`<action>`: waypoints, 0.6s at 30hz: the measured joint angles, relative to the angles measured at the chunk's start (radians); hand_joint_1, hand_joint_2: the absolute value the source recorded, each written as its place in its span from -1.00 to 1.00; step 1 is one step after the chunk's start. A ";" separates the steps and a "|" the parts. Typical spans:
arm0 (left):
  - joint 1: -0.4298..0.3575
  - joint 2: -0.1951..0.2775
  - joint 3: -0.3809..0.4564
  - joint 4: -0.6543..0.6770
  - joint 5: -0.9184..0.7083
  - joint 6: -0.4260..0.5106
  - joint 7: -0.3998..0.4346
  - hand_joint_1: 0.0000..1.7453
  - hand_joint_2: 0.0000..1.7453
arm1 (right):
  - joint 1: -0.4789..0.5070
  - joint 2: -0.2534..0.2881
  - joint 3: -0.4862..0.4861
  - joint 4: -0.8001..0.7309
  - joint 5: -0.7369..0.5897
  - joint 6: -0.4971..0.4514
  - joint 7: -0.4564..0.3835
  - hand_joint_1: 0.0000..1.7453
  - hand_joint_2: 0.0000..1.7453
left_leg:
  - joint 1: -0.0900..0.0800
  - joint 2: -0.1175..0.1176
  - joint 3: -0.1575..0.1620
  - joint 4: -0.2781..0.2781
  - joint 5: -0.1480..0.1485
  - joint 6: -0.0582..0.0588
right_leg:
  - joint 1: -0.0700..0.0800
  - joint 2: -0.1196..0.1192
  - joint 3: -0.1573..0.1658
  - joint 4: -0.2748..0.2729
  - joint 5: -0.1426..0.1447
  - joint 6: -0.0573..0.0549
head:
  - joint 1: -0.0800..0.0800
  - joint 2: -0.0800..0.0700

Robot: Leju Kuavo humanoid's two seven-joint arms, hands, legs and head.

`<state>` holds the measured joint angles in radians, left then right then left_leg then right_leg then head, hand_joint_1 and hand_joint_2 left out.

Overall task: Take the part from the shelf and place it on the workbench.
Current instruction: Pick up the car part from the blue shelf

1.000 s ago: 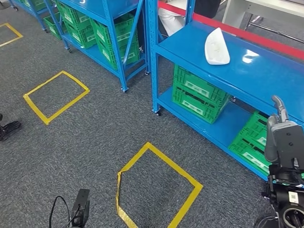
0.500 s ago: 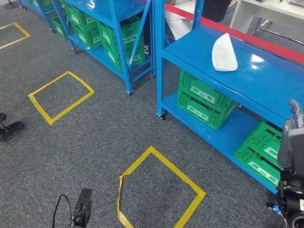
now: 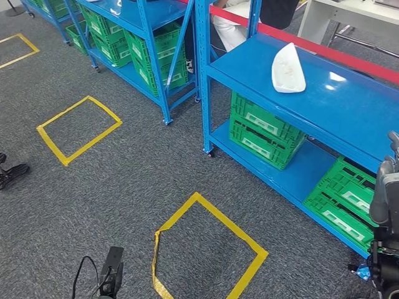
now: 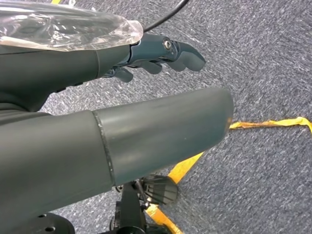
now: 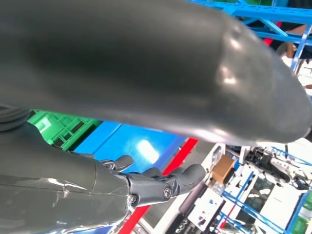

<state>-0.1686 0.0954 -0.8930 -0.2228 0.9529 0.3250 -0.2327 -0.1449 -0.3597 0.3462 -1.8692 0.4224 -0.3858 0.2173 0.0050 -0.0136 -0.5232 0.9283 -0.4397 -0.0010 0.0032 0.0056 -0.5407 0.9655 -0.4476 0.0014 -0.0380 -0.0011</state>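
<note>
While one white part (image 3: pixel 287 70) lies on the shelf (image 3: pixel 338 106), four crates (image 3: pixel 264 131) sit below.

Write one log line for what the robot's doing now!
part: on blue shelf | left hand: empty | right hand: empty

Left hand (image 4: pixel 110 97) w/ nothing in it — thick grey thumb (image 4: pixel 162 131) and dark fingers (image 4: pixel 165 51) stretched out, apart, over grey carpet (image 4: pixel 264 63) w/ yellow tape (image 4: pixel 268 124) lines.

Grey carpet floor (image 3: pixel 118 180) marked with yellow tape squares (image 3: pixel 207 249); blue metal shelving racks (image 3: pixel 329 106) holding green plastic crates (image 3: pixel 264 131) on their lower tiers.
</note>
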 joint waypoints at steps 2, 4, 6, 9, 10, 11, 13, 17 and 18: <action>0.000 -0.002 0.000 0.000 0.000 0.000 0.000 -1.00 -1.00 | 0.001 0.000 -0.003 -0.005 0.001 0.001 0.000 -1.00 -1.00 | 0.000 0.000 0.000 0.000 0.000 -0.002 | 0.000 0.000 0.000 0.000 0.000 -0.001 | 0.000 0.000; -0.001 -0.003 0.000 0.000 -0.001 0.000 0.000 -1.00 -1.00 | 0.004 0.000 -0.007 -0.009 0.001 0.001 0.001 -1.00 -1.00 | 0.000 0.000 0.000 0.000 0.000 -0.003 | -0.001 0.000 0.000 0.000 0.001 -0.001 | 0.000 0.000; -0.001 -0.004 0.000 0.000 -0.002 0.000 0.000 -1.00 -1.00 | 0.007 0.000 -0.011 -0.013 0.001 0.001 0.001 -1.00 -1.00 | 0.000 0.000 0.000 0.000 0.000 -0.003 | -0.002 0.000 0.000 0.000 0.001 -0.001 | 0.000 0.000; -0.002 -0.004 0.000 0.000 -0.003 0.000 0.000 -1.00 -1.00 | 0.008 0.000 -0.014 -0.016 0.002 0.001 0.001 -1.00 -1.00 | -0.003 0.000 -0.002 0.004 -0.001 0.001 | -0.005 0.000 0.001 -0.002 0.003 0.002 | 0.000 0.000; -0.002 -0.004 0.000 0.000 -0.003 0.000 0.000 -1.00 -1.00 | 0.008 0.000 -0.015 -0.018 0.002 0.001 0.001 -1.00 -1.00 | -0.005 0.000 -0.003 0.006 -0.002 0.005 | -0.007 -0.001 0.001 -0.003 0.003 0.005 | 0.000 0.000; -0.002 -0.004 0.000 0.000 -0.004 0.000 0.000 -1.00 -1.00 | 0.009 0.000 -0.015 -0.020 0.002 0.001 0.001 -1.00 -1.00 | -0.006 0.001 -0.004 0.008 -0.004 0.010 | -0.008 -0.001 0.001 -0.005 0.004 0.007 | 0.000 0.000; -0.003 -0.004 0.000 0.000 -0.004 0.000 0.000 -1.00 -1.00 | 0.010 0.000 -0.015 -0.022 0.002 0.002 0.001 -1.00 -1.00 | -0.009 0.001 -0.005 0.008 -0.004 0.018 | -0.010 -0.001 0.002 -0.009 0.006 0.013 | 0.000 0.000; -0.006 -0.006 0.000 0.000 -0.006 -0.003 -0.001 -1.00 -1.00 | 0.011 0.000 -0.019 -0.031 0.003 0.003 0.001 -1.00 -1.00 | 0.004 0.004 0.020 -0.035 0.010 0.024 | -0.007 -0.001 -0.008 0.022 -0.017 0.024 | 0.002 0.000; -0.006 -0.007 0.000 0.000 -0.006 -0.004 -0.001 -1.00 -1.00 | 0.013 0.000 -0.021 -0.032 0.003 0.003 0.001 -1.00 -1.00 | 0.007 0.005 0.027 -0.043 0.013 0.025 | -0.008 -0.001 -0.033 0.076 -0.044 0.028 | 0.005 0.000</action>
<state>-0.1750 0.0886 -0.8930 -0.2232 0.9465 0.3206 -0.2337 -0.1321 -0.3597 0.3250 -1.9012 0.4255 -0.3823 0.2185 0.0120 -0.0084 -0.4957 0.8850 -0.4270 0.0243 -0.0048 0.0044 -0.5732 1.0411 -0.4912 0.0293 -0.0334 -0.0011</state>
